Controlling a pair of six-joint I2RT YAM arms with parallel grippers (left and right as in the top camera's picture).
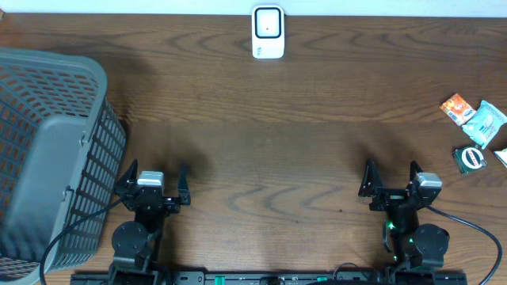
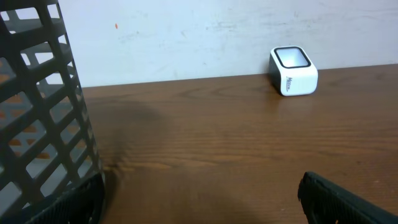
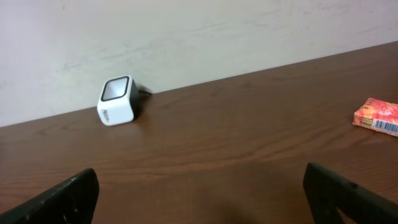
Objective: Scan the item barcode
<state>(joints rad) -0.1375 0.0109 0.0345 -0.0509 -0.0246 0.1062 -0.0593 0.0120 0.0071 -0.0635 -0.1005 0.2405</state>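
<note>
No wording is legible. White barcode scanner point(image 2: 293, 71): a short dark line of print on its side face, too small to read. Orange packet point(image 3: 378, 116): a white barcode strip along its near edge, digits unreadable. Dark green packet point(image 1: 473, 158): pale printing, blurred.

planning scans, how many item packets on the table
3, all far right: flat orange packet, pale green plastic pouch, dark green packet. A cut-off white corner may be a fourth.
</note>
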